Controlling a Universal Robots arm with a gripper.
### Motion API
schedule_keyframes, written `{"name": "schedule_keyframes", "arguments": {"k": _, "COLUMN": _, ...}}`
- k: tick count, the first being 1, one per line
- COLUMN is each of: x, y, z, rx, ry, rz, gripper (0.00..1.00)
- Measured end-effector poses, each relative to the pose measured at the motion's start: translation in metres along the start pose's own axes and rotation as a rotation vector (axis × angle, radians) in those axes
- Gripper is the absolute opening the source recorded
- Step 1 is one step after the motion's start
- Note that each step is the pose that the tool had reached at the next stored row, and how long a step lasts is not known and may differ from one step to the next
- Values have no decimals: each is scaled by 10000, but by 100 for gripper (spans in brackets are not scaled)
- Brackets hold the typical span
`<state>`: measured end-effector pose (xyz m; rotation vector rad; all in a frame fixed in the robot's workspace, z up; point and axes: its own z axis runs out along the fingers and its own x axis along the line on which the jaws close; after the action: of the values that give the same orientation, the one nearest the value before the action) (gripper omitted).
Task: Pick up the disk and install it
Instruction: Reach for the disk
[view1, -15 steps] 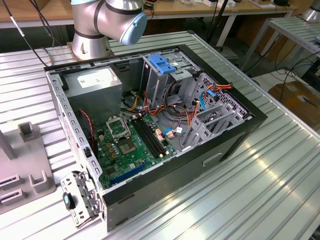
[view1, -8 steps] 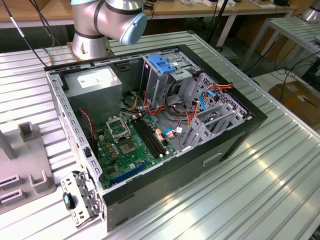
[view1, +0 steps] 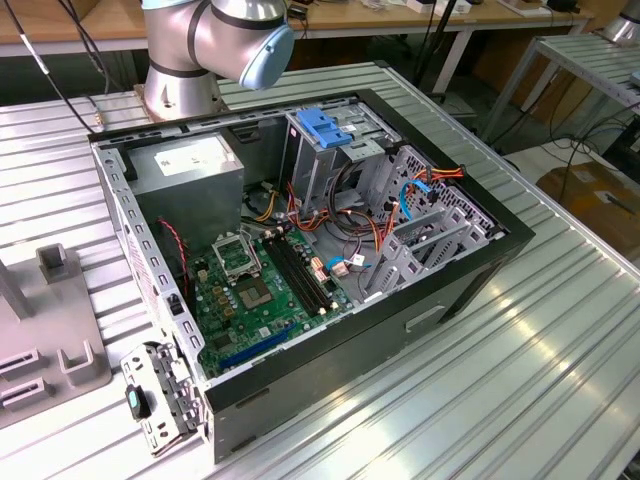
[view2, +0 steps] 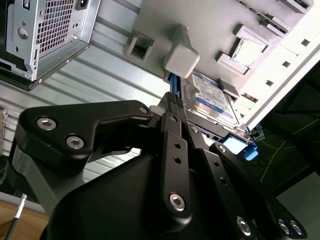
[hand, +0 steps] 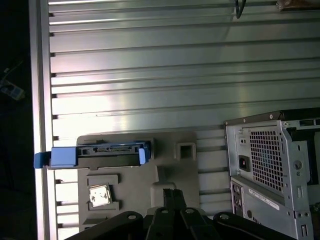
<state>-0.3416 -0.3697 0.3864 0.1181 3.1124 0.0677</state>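
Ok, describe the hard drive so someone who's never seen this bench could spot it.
On the metal table, beside the computer case, lies a grey fixture plate. The disk stands on edge at its rim, the only part there with blue side rails and a blue-and-white label.

Disk (view2: 212, 95) partly behind the gripper (view2: 176, 106); arm (view1: 215, 35) cropped at exterior view's top.

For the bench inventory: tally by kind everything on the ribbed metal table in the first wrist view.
Flat metal hard drive with blue side rails: 1
Grey slotted fixture plate: 1
Small square silver chip: 1
Grey metal computer case: 1
Brown packet: 1
Black cable: 1
Total: 6
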Motion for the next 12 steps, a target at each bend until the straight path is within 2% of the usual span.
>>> {"name": "schedule_keyframes", "arguments": {"k": 6, "x": 46, "y": 10, "z": 11, "rx": 1, "ry": 1, "rz": 0, "gripper": 11}}
{"name": "schedule_keyframes", "arguments": {"k": 12, "x": 138, "y": 57, "z": 42, "rx": 1, "ry": 1, "rz": 0, "gripper": 11}}
